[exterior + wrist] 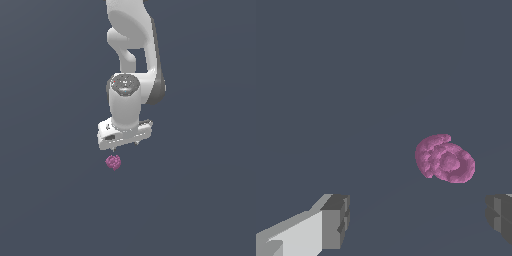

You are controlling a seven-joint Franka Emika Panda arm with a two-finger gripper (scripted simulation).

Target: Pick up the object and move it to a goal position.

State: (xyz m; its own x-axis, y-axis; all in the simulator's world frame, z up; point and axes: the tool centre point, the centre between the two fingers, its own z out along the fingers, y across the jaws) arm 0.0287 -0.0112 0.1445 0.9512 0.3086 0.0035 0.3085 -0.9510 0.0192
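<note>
The white arm [131,55] reaches down over the dark grey table [50,200], its hand [126,144] spread wide and holding nothing. Just past the fingertips [336,220] lies the pink blob [113,162], apart from both. It is roundish and swirled like a coil; no clear long axis shows.

Small magenta-pink lumpy blob [114,162] [445,159], mottled with lighter and darker pink in ringed bumps. Glossy white robot arm [131,40] with a dark grey joint band; white claw [125,143] [415,222] with grey fingertips [336,220]. Uniform dark slate-blue surface [50,200].
</note>
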